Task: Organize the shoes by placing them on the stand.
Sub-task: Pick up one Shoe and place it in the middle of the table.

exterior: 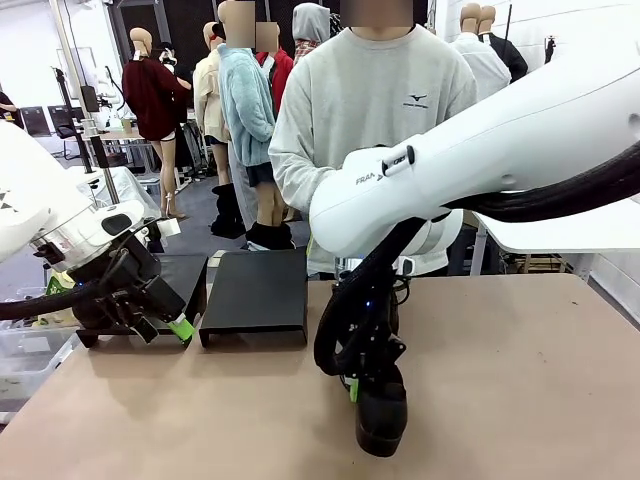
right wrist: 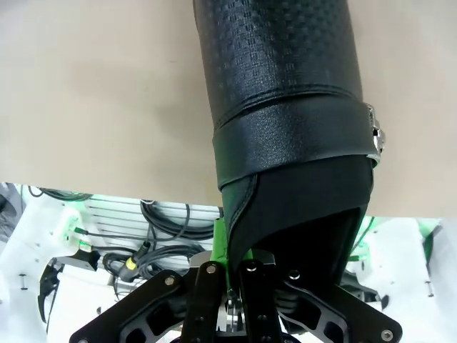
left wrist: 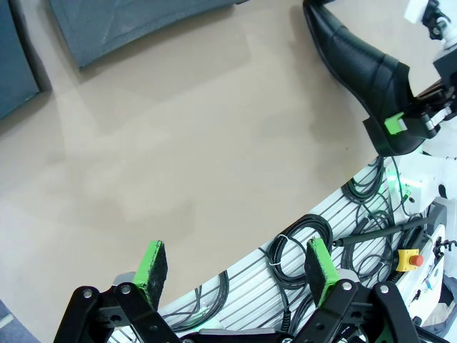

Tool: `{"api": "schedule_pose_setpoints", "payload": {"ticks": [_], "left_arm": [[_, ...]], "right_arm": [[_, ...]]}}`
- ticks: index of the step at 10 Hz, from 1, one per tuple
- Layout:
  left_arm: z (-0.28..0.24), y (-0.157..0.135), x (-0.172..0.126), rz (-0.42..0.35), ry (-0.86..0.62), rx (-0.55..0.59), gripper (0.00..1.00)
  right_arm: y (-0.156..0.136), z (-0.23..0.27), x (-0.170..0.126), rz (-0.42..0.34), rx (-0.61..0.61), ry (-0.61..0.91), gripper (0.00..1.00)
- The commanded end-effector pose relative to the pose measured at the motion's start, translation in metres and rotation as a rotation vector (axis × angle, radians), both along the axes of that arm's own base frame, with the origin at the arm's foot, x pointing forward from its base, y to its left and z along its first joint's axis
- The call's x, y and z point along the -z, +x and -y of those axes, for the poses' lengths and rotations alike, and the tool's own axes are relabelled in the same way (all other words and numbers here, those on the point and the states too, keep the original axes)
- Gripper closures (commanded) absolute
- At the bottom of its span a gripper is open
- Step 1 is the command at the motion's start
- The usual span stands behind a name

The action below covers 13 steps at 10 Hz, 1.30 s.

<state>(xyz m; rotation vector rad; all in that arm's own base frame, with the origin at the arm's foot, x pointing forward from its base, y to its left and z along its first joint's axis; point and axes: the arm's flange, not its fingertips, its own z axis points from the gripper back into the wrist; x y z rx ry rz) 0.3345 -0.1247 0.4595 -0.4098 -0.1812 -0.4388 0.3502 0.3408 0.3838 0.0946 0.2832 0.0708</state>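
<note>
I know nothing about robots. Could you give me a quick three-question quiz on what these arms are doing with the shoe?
1. The right gripper is shut on: A) a black shoe; B) a cup; C) nothing.
2. True or false: the left gripper holds a shoe too.
3. Fill in: the left gripper's pads are coloured ___.
Key: 1 A. 2 False: its jaws stand open with nothing between them. 3 Green.
</note>
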Motion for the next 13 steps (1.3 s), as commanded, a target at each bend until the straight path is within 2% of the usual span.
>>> {"api": "schedule_pose_setpoints", "payload": {"ticks": [1, 4, 5, 6, 9, 10, 13], "left_arm": [[-0.0012, -0.0013, 0.0003, -0.01, -0.007, -0.005, 0.0], [-0.0012, -0.0013, 0.0003, -0.01, -0.007, -0.005, 0.0], [-0.0012, -0.0013, 0.0003, -0.01, -0.007, -0.005, 0.0], [-0.0012, -0.0013, 0.0003, -0.01, -0.007, -0.005, 0.0], [-0.0012, -0.0013, 0.0003, -0.01, -0.007, -0.005, 0.0], [-0.0012, -0.0013, 0.0003, -0.01, -0.007, -0.005, 0.0], [-0.0012, -0.0013, 0.0003, -0.01, -0.007, -0.005, 0.0]], "right_arm": [[0.0054, -0.0173, 0.0041, -0.02, 0.038, 0.028, 1.0], [0.0061, -0.025, 0.0075, -0.037, -0.018, 0.022, 1.0], [0.0073, -0.0245, 0.0091, -0.047, -0.023, 0.02, 0.93], [0.009, -0.0232, 0.0085, -0.056, -0.032, 0.029, 0.76], [0.0082, -0.0218, 0.0111, -0.065, -0.078, -0.013, 0.16], [0.0092, -0.0213, 0.012, -0.085, -0.093, -0.021, 0.0], [0.0077, -0.0197, 0.0057, -0.08, -0.125, -0.016, 0.0]]}}
